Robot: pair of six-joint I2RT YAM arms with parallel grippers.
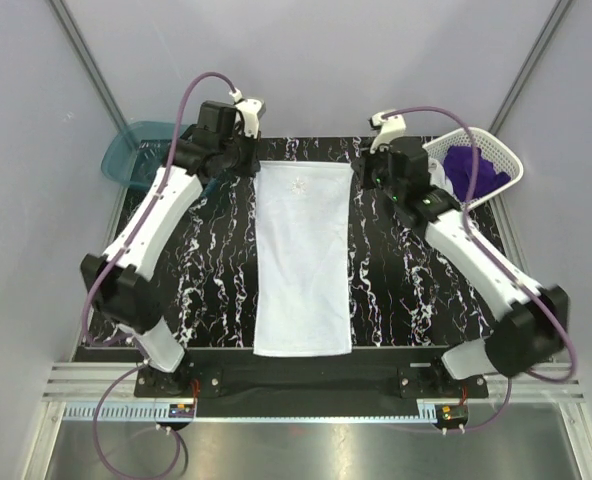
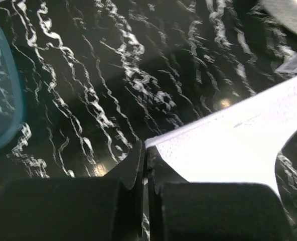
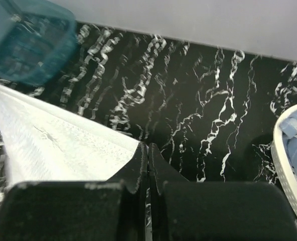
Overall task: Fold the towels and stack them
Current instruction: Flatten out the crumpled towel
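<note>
Both pressed shut: left jaws and right jaws each pinch one far corner of the white towel point(image 1: 303, 260). It spans between the jaws, long axis running from them toward the arm bases, its far edge held up off the tabletop point(image 1: 206, 270). Neither arm is nearer.

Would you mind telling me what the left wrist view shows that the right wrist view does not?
Only the left wrist view: the left end effector, closed on one corner of the white towel, and a blurred pale part with a label at the upper right, which I cannot identify.
Only the right wrist view: the right end effector, closed on another corner, the white mesh basket holding a light blue towel, and the grey wall.
Both: the white towel, the teal bin and the black marbled table.
</note>
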